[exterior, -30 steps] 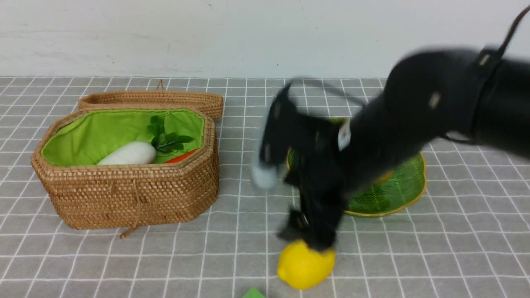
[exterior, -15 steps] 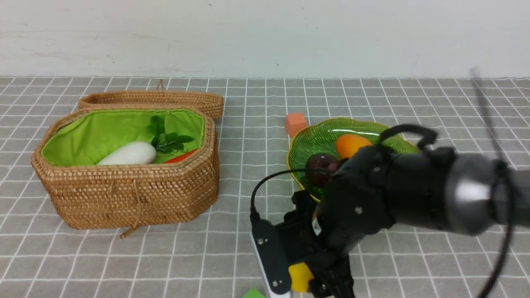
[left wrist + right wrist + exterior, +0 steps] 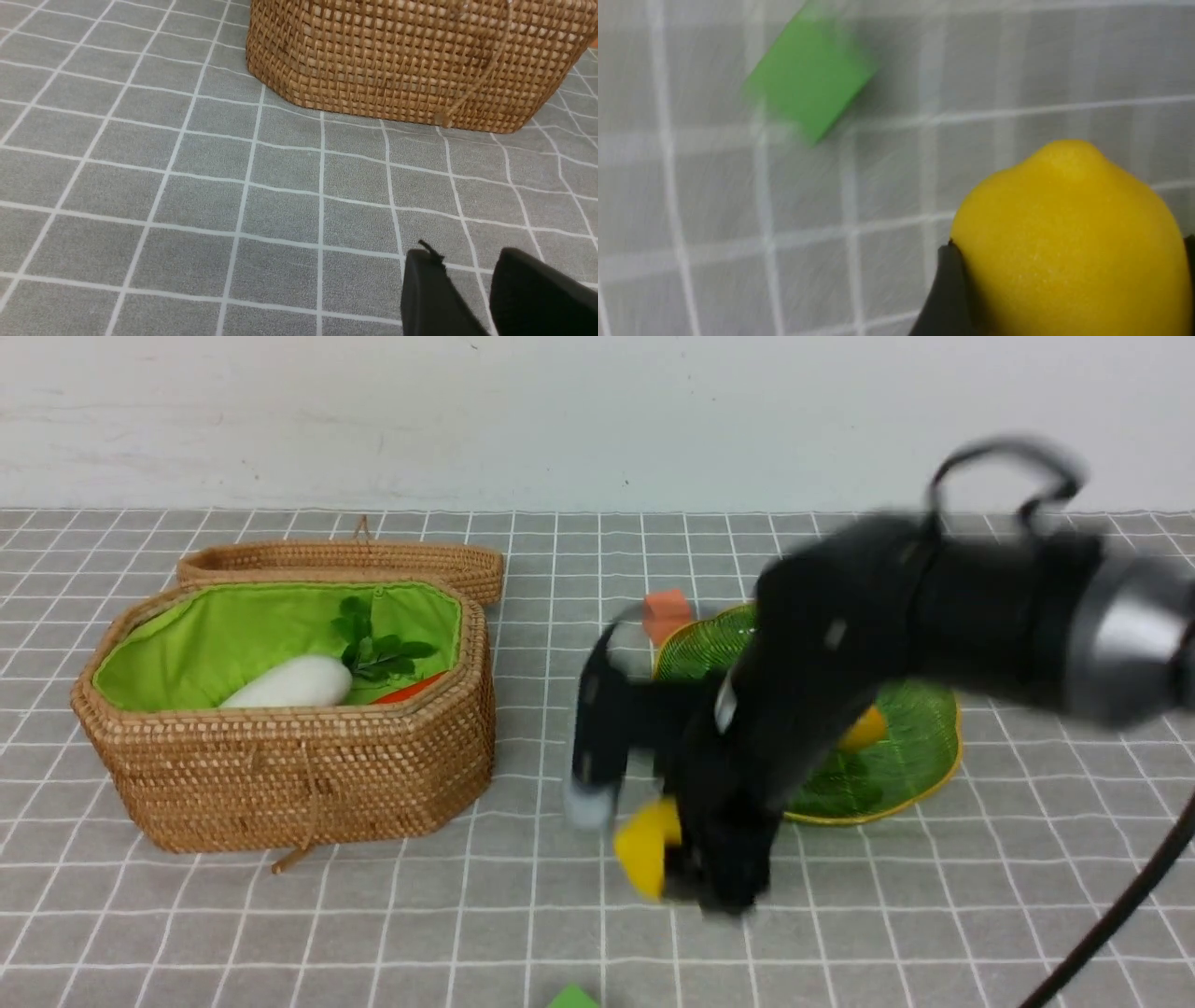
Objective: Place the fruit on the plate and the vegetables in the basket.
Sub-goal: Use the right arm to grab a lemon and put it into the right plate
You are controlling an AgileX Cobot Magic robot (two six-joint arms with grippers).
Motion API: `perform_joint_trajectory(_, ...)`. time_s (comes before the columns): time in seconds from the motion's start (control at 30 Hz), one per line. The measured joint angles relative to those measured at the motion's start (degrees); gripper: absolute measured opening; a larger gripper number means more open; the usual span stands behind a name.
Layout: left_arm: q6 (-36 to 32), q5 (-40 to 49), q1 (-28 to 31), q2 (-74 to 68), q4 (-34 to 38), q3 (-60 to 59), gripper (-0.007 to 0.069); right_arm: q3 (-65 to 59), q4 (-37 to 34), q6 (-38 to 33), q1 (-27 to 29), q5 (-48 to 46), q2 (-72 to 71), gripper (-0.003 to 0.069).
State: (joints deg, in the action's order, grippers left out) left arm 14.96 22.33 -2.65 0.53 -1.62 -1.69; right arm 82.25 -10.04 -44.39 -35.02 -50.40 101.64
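Observation:
My right gripper [image 3: 695,873] is shut on the yellow lemon [image 3: 642,845] and holds it above the cloth, just in front of and left of the green plate [image 3: 920,761]. In the right wrist view the lemon [image 3: 1069,224] fills the space between the black fingers [image 3: 948,289]. The orange-yellow mango [image 3: 864,728] lies on the plate, and my arm hides the plum. The wicker basket [image 3: 280,784] holds the white radish [image 3: 289,683] and a red-orange piece [image 3: 411,689]. The eggplant is out of view. My left gripper [image 3: 467,261] hovers empty over the cloth near the basket [image 3: 411,60], jaws part open.
The basket lid [image 3: 345,560] lies behind the basket. A small orange cube [image 3: 665,609] sits behind the plate's left edge. A green block [image 3: 571,999] lies at the front edge of the cloth, and it also shows in the right wrist view [image 3: 810,74].
The right gripper closed on the lemon low at the front. It has since lifted the lemon and carried it back toward the plate. The basket and its contents have not moved.

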Motion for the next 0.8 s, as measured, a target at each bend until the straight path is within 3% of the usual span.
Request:
perform_joint_trajectory(0.07,0.0,0.0,0.0,0.0,0.0,0.0,0.0205,1.11,-1.43,3.92,2.31,1.73,0.0,0.0558)
perform_joint_trajectory(0.1,0.0,0.0,0.0,0.0,0.0,0.0,0.0207,1.46,-2.6,12.06,6.59,5.29,0.0,0.0558)
perform_joint_trajectory(0.13,0.0,0.0,0.0,0.0,0.0,0.0,0.0207,1.46,-2.6,13.0,7.07,6.24,0.07,0.0558)
perform_joint_trajectory(0.2,0.0,0.0,0.0,0.0,0.0,0.0,0.0209,1.46,-2.37,23.98,12.8,10.93,0.99,0.0558)
perform_joint_trajectory(0.3,0.0,0.0,0.0,0.0,0.0,0.0,0.0212,1.46,-1.23,29.75,16.83,13.53,2.98,0.0558)
perform_joint_trajectory(0.57,0.0,0.0,0.0,0.0,0.0,0.0,0.0218,1.34,-1.26,32.19,18.46,12.76,7.01,0.056)
perform_joint_trajectory(0.7,0.0,0.0,0.0,0.0,0.0,0.0,0.0223,1.34,-1.13,32.79,18.52,10.7,6.95,0.0658)
perform_joint_trajectory(0.8,0.0,0.0,0.0,0.0,0.0,0.0,0.0229,1.29,0.25,34.73,18.76,7.59,6.34,0.0678)
